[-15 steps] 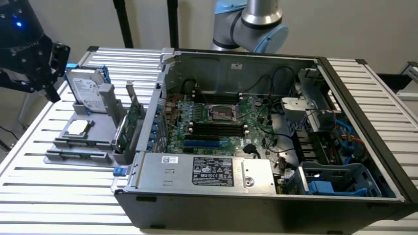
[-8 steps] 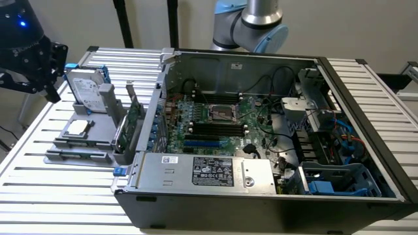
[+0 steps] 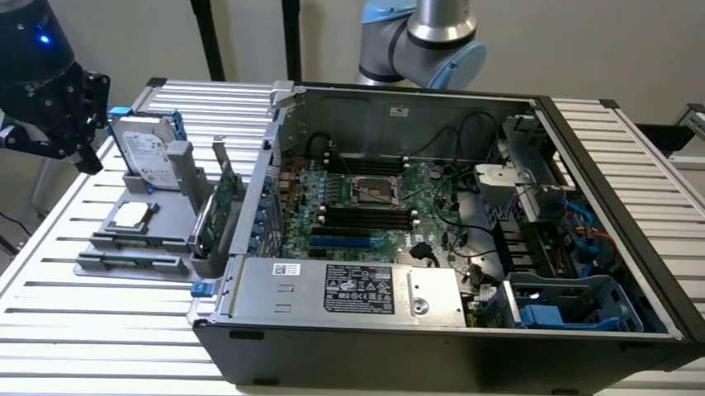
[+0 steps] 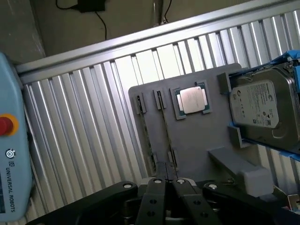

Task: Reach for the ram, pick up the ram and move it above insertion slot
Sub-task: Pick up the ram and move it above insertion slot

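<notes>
1. Two risks imo: coming down with the fingers (image 4: 157, 192) shut would jab the ram (image 4: 164, 131) instead of straddling it, and any sideways drift bumps the processor chip (image 4: 193, 100) or hard drive (image 4: 262, 110).
2. Meanwhile the gripper (image 4: 167, 182) hangs well above the gray tray (image 4: 197, 140) where the ram stands on edge.
3. Fingers look pressed together, holding nothing.
</notes>
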`<state>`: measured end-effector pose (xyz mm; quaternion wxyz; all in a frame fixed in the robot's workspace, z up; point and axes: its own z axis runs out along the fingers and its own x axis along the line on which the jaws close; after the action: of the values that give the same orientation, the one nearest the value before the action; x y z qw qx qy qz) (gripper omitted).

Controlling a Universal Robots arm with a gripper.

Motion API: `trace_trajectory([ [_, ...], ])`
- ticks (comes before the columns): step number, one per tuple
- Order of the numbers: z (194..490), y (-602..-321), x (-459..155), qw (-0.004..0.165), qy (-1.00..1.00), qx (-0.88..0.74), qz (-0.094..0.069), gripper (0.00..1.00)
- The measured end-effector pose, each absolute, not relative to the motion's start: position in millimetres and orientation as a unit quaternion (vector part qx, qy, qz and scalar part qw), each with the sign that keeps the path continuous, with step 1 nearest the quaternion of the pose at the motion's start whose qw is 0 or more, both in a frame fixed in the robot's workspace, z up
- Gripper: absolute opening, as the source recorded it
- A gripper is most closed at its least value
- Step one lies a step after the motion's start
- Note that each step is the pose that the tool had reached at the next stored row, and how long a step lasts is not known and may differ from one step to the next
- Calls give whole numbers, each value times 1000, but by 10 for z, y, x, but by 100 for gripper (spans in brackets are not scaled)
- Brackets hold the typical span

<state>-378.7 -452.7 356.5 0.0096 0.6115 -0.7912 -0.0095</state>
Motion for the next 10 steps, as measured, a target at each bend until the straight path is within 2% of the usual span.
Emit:
trace_trajectory([
  [10,3559,-4527,-3787,10,-762,647,-9,11],
])
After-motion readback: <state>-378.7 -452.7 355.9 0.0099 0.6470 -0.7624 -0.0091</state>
